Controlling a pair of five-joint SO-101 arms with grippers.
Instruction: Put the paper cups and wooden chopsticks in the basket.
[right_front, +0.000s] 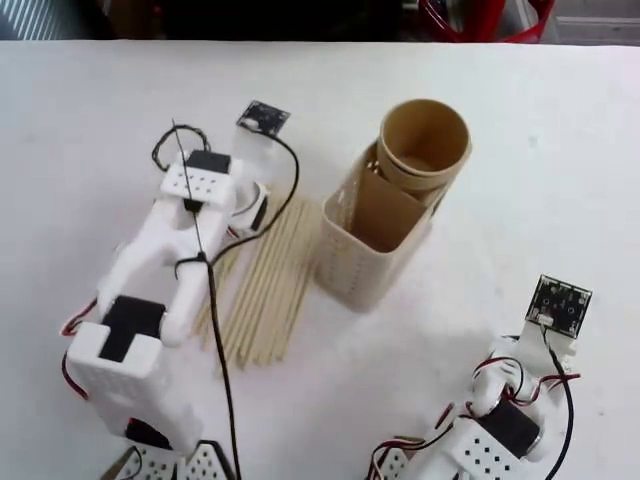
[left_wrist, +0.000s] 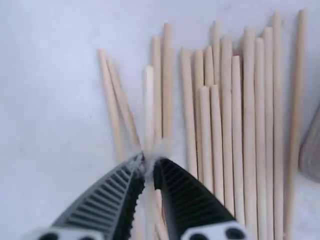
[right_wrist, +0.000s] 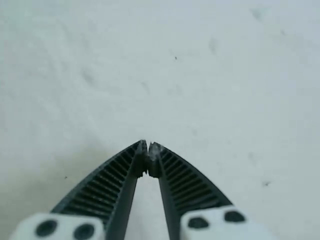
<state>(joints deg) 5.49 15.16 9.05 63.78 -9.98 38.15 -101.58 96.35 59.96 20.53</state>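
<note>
Several wooden chopsticks (right_front: 265, 290) lie side by side on the white table, just left of the cream basket (right_front: 350, 270). Stacked paper cups (right_front: 425, 140) lean inside the basket and stick out past its rim. My left arm (right_front: 190, 240) hangs over the left side of the chopstick row. My left gripper (left_wrist: 149, 162) is shut on one chopstick (left_wrist: 148, 100), which lies slightly askew from the rest of the chopsticks (left_wrist: 235, 125). My right arm (right_front: 510, 420) sits folded at the table's front right. Its gripper (right_wrist: 148, 150) is shut on nothing, low over bare table.
The white table (right_front: 530, 180) has free room to the right of the basket and along the back. A red object (right_front: 480, 20) stands beyond the table's far edge. Black cables (right_front: 215, 330) run along my left arm.
</note>
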